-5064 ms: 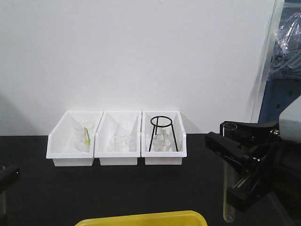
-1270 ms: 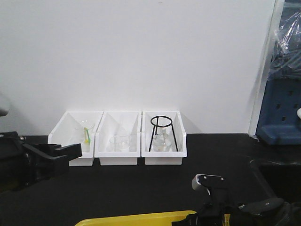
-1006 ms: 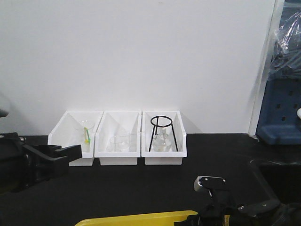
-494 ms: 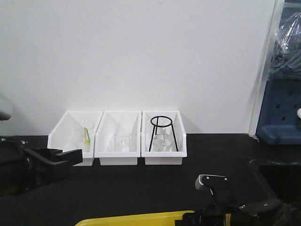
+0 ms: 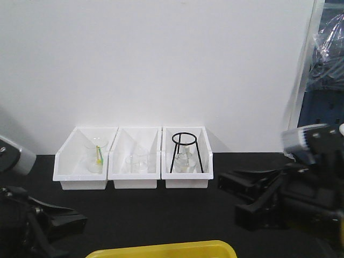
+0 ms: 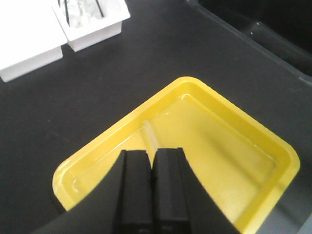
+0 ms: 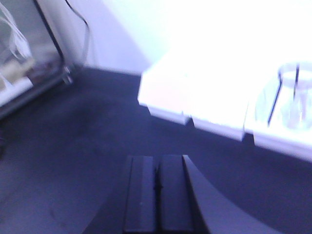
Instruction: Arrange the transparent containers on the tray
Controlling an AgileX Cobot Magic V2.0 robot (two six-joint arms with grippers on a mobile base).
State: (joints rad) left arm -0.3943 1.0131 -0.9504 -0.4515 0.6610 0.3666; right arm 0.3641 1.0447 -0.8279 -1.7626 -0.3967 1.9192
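The yellow tray (image 6: 229, 141) fills the left wrist view, and only its far rim (image 5: 161, 249) shows at the bottom of the front view. One faint clear tube, a transparent container (image 6: 147, 131), lies on the tray floor just ahead of my left gripper (image 6: 152, 155). That gripper hovers over the tray's near corner with its jaws pressed together and nothing between them. It appears low at the left of the front view (image 5: 75, 221). My right gripper (image 7: 157, 163) is shut and empty above the black table, raised at the right of the front view (image 5: 236, 196).
Three white bins (image 5: 134, 183) stand in a row against the back wall. They hold beakers, a funnel and a black wire tripod (image 5: 185, 153). A dark raised ledge (image 6: 263, 34) runs along the table's right side. A blue rack (image 5: 322, 118) stands at the far right.
The right gripper, which held a tube five seconds ago and then dipped low by the tray, has risen up and to the right with nothing in it. The left arm has sunk lower.
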